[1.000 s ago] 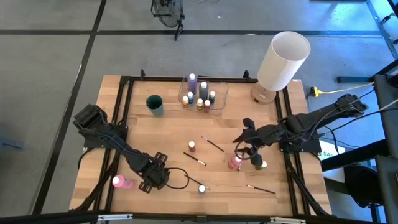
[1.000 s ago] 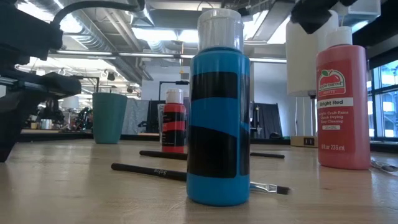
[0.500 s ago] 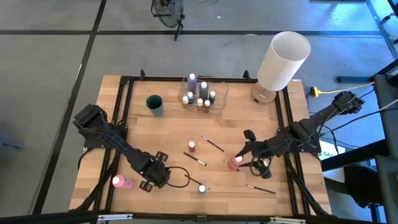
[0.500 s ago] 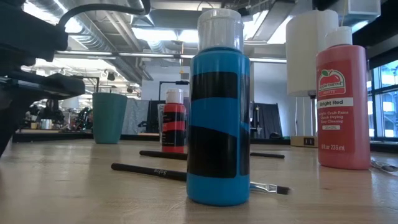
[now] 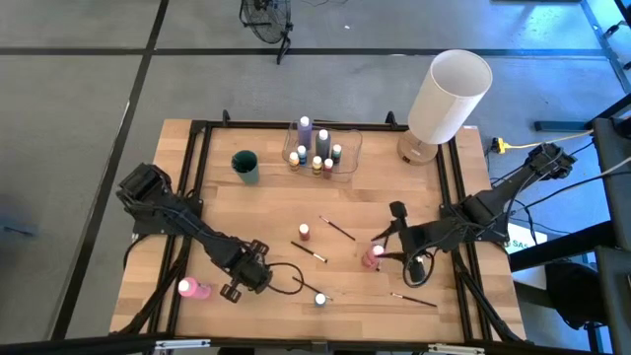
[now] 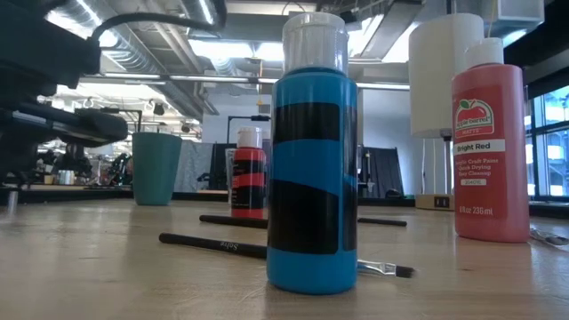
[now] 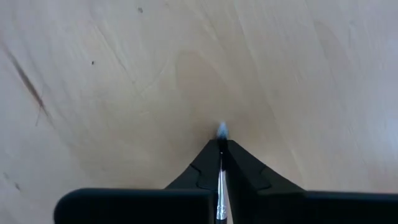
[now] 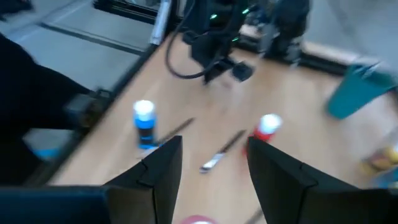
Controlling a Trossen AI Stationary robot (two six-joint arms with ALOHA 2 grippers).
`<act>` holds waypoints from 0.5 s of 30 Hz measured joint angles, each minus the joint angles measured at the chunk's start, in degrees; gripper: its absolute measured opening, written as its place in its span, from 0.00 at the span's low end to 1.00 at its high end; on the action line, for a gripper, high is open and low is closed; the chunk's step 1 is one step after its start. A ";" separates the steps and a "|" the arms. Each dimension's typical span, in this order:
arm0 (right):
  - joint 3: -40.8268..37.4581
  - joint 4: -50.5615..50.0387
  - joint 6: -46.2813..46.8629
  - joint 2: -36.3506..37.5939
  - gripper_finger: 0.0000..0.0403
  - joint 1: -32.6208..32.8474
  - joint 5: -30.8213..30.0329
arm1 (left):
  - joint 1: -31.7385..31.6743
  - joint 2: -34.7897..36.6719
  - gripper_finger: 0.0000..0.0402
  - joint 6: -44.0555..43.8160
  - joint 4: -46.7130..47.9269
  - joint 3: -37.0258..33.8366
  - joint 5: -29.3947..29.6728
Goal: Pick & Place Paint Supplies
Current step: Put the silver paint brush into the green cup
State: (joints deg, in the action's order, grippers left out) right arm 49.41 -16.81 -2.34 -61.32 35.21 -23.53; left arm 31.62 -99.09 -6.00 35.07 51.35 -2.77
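Observation:
My left gripper point(image 5: 240, 283) points down near the table's near left and is shut on a thin paintbrush point(image 7: 220, 186), as the left wrist view point(image 7: 221, 144) shows. My right gripper point(image 5: 386, 247) hovers open above a bright red bottle point(image 5: 372, 257). A blue bottle point(image 5: 320, 299) and a small red bottle point(image 5: 304, 231) stand upright on the wood. A pink bottle point(image 5: 192, 288) stands upright at the near left. Loose dark-handled brushes point(image 5: 338, 229), point(image 5: 309, 250), point(image 5: 414, 299) lie flat on the table. My left gripper pinches the paintbrush at its metal ferrule point(image 7: 221, 168) between the two fingers, from above. The brush runs along the fingers, not across them. Its pale bristle tip point(image 7: 222, 129) sticks out past the fingertips toward the table; whether it touches the wood, I cannot tell.
A clear container point(image 5: 347, 158) with several small bottles stands at the far middle, a green cup point(image 5: 245, 165) to its left. A large white cylinder point(image 5: 449, 96) stands at the far right. A black cable point(image 5: 286, 281) loops beside the left gripper. Black rails point(image 5: 187, 187) frame the table.
My left gripper has shut on the paintbrush, staying low over the near left. My right gripper has swung toward the near right edge and rolled, so it no longer shows above the bright red bottle in the low view. The bottles have stayed put.

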 joint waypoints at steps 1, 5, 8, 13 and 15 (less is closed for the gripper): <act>0.00 0.34 -1.32 -0.14 0.45 -0.14 -0.79 | -0.95 0.00 0.02 1.49 0.03 0.00 -0.90; 0.00 0.33 -3.23 -0.22 0.45 -0.80 -1.31 | -5.99 0.17 0.01 3.22 2.53 0.81 -1.65; 0.00 -0.03 -3.27 -0.62 0.45 -1.57 -1.33 | -9.25 0.86 0.01 3.89 9.30 3.34 4.61; 0.02 -2.57 -3.29 -0.87 0.45 -3.13 -1.53 | -10.49 4.57 0.01 4.23 25.86 10.84 10.04; 0.02 -2.87 -3.29 -0.93 0.45 -3.78 -1.55 | -10.87 5.97 0.01 4.02 30.97 13.98 11.08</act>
State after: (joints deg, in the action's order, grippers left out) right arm 49.43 -19.68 -5.63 -62.25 31.42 -25.08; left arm 20.74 -93.11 -1.98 66.04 65.33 8.31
